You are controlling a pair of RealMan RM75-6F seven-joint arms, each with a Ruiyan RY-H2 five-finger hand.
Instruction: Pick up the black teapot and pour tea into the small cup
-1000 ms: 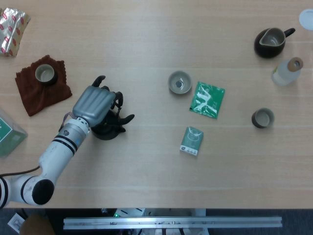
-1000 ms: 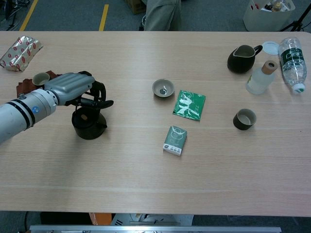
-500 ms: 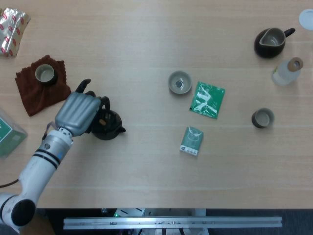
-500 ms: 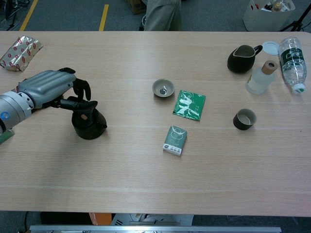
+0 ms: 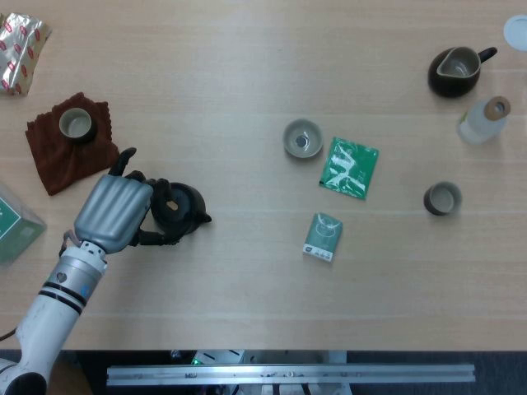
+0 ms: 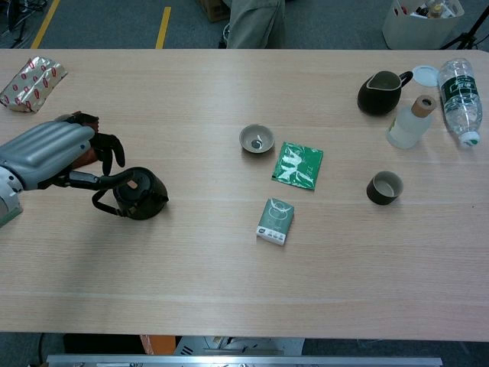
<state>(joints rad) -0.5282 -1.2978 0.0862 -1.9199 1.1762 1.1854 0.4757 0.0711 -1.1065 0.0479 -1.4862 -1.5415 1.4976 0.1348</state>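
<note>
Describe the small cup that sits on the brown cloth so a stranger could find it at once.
Start at the table's far left edge, where a crumpled brown cloth lies just beyond the left robot hand. The small cup stands on that cloth, pale inside. It alone sits on fabric; the grey cup and dark cup stand on bare wood.

I work in a lab or workshop: yellow floor tape (image 6: pixel 163 17), a long wooden table (image 6: pixel 229 267), someone's legs (image 6: pixel 256 23) beyond.

Bare table (image 5: pixel 239 271) runs along the near edge. Between the black teapot (image 5: pixel 178 207) and small cup (image 5: pixel 302 137) nothing stands; green packets (image 5: pixel 349 167) lie well to the right.
</note>
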